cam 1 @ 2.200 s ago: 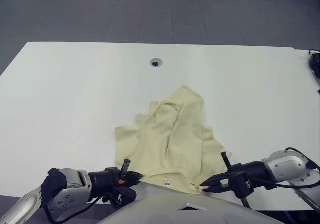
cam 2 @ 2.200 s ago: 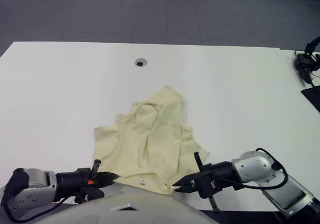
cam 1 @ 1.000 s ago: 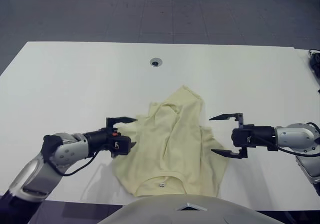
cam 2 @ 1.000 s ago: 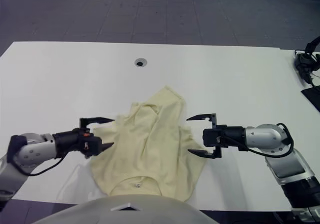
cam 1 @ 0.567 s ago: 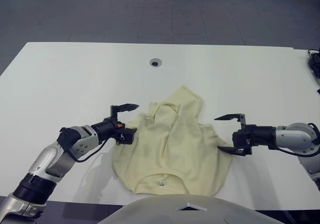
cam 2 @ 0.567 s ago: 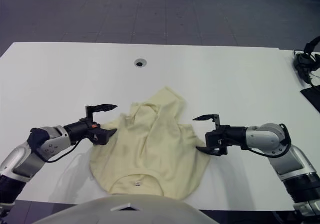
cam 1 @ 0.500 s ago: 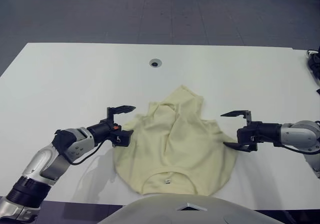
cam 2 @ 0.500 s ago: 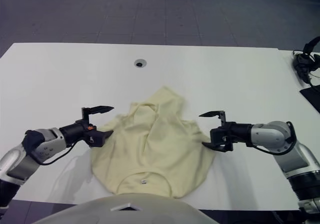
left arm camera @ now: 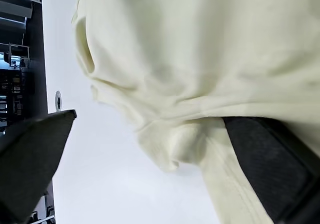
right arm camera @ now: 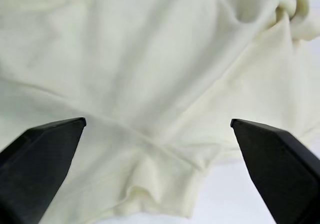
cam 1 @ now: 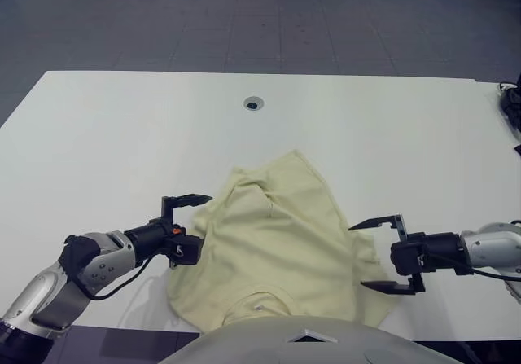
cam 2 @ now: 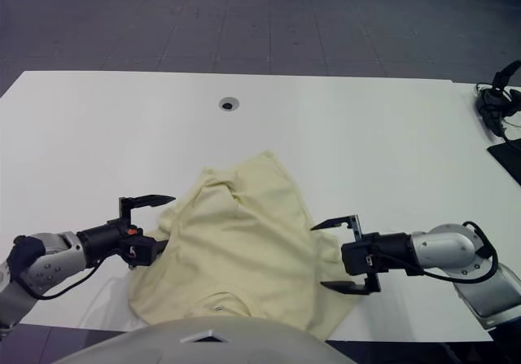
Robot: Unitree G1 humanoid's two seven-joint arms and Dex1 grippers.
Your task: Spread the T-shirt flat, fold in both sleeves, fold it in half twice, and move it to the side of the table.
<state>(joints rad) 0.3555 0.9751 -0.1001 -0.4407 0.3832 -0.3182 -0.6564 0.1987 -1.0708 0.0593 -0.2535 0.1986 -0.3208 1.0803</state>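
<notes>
My left gripper (cam 1: 200,224) sits low over the white table (cam 1: 122,128), on the left, near the front edge. Its two black fingers are spread wide apart. One finger (left arm camera: 31,160) hangs over bare table. The other finger (left arm camera: 272,170) meets the left edge of the T-shirt (cam 1: 281,234), and in the left wrist view a fold of cloth lies across it. Nothing is pinched.

The T-shirt is pale yellow and lies in the middle of the table, close to the front edge. It is rumpled, not flat. Soft ridges run along its length, and its far end bunches into a rounded peak. The collar (cam 1: 262,300) points toward me at the table's near edge. I cannot make out the sleeves as separate shapes.

Beyond the T-shirt, toward the far side of the table, there is a small round hole (cam 1: 254,103).

My right gripper (cam 1: 356,256) sits just beside the T-shirt's right edge, also low and near the front. Its fingers (right arm camera: 42,141) are wide apart too, and the right wrist view shows the cloth's wrinkled edge in the gap between them, not held.

At the table's far right edge lies a tangle of dark cables (cam 2: 492,99).
</notes>
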